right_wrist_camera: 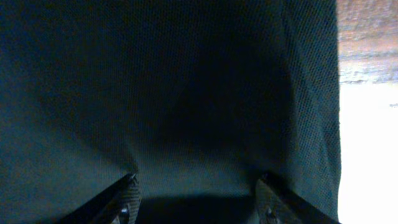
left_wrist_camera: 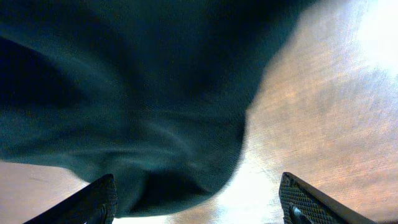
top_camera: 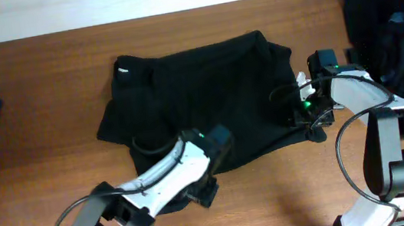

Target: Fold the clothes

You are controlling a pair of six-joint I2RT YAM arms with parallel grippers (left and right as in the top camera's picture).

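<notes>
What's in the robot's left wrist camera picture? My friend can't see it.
Very close up, black cloth lies rumpled on a shiny wooden table. The left gripper shows its two fingers at the bottom corners, wide apart, holding nothing.

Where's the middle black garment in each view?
Overhead: the black garment lies spread mid-table.
Left wrist: it fills the upper left, with a rounded fold reaching the bottom edge.
Right wrist: it covers nearly the whole frame.
Shared landmark: the wooden table, seen at right in left wrist and in the top right corner in right wrist.
</notes>
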